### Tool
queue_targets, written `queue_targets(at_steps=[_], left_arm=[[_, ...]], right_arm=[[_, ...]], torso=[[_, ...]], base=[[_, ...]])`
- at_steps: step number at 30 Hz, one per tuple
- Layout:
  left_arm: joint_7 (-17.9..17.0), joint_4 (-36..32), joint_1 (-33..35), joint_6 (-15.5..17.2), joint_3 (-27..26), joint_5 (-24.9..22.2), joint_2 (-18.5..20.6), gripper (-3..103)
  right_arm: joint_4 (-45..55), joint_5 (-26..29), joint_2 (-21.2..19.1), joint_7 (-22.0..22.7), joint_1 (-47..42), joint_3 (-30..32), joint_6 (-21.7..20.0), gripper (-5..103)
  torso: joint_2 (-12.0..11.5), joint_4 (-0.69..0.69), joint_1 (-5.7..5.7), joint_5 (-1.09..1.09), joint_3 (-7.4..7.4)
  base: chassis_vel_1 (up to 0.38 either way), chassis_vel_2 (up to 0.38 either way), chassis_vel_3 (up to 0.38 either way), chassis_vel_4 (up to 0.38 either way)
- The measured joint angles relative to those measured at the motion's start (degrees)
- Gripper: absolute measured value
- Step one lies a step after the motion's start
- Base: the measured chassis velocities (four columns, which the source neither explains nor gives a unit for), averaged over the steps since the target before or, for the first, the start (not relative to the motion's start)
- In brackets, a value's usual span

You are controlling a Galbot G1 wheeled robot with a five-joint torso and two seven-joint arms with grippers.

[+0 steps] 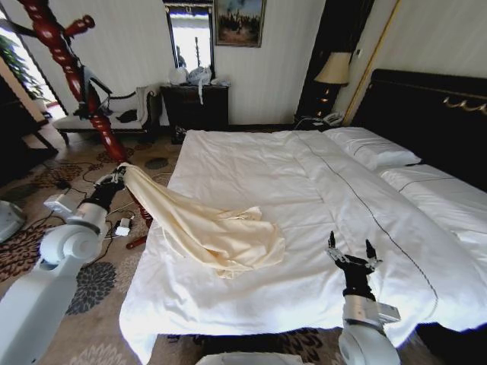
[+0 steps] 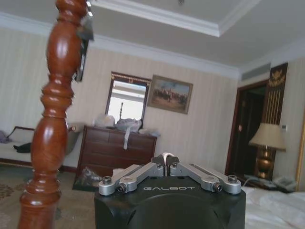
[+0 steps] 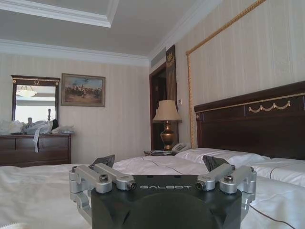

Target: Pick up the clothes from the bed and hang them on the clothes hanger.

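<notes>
Left gripper (image 1: 119,176): clenched on one end of the clothes (image 1: 205,228), held off the bed's side, beside the clothes hanger (image 1: 68,72).
Clothes: stretched from that gripper down onto the bed (image 1: 304,198), the bulk heaped on the duvet.
Right gripper (image 1: 352,255): fingers spread apart, holding nothing, over the bed's near edge.

A hotel bedroom with pale striped wallpaper (image 3: 119,119) and white ceiling moulding (image 3: 57,12). At the top centre, a dark wooden dresser (image 1: 195,106) stands against the far wall beneath a mirror (image 1: 190,38) and a framed painting (image 1: 240,21). A table lamp (image 1: 332,70) and a telephone (image 1: 332,119) sit at the upper right. A cushioned bench (image 1: 106,114) stands at the upper left, above patterned carpet (image 1: 95,285) on the left side. Daylight enters at the far left.
</notes>
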Motion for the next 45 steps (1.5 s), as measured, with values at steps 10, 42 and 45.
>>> queue_targets(at_steps=[10,42,45], left_arm=[[0.08,23.43,-26.81,0.99,24.57,2.82,-10.65,1],[-23.04,3.18,3.00,25.84,6.47,-11.37,-15.89,90],[-22.08,2.33,5.62,25.81,4.59,-12.04,-17.44,98]], right_arm=[[-2.99,-2.45,0.88,-0.29,-0.08,-0.70,0.46,100],[-5.28,-3.89,0.45,-0.42,1.07,-1.85,1.62,100],[-5.35,-3.94,0.29,-0.26,1.02,-1.86,1.75,100]], torso=[[0.00,-0.03,0.01,0.00,0.01],[0.00,0.03,-0.01,-0.02,-0.01],[0.00,0.01,-0.01,-0.01,-0.01]], base=[[0.000,0.000,0.000,0.000],[0.000,0.000,0.000,0.000],[0.000,0.000,0.000,0.000]])
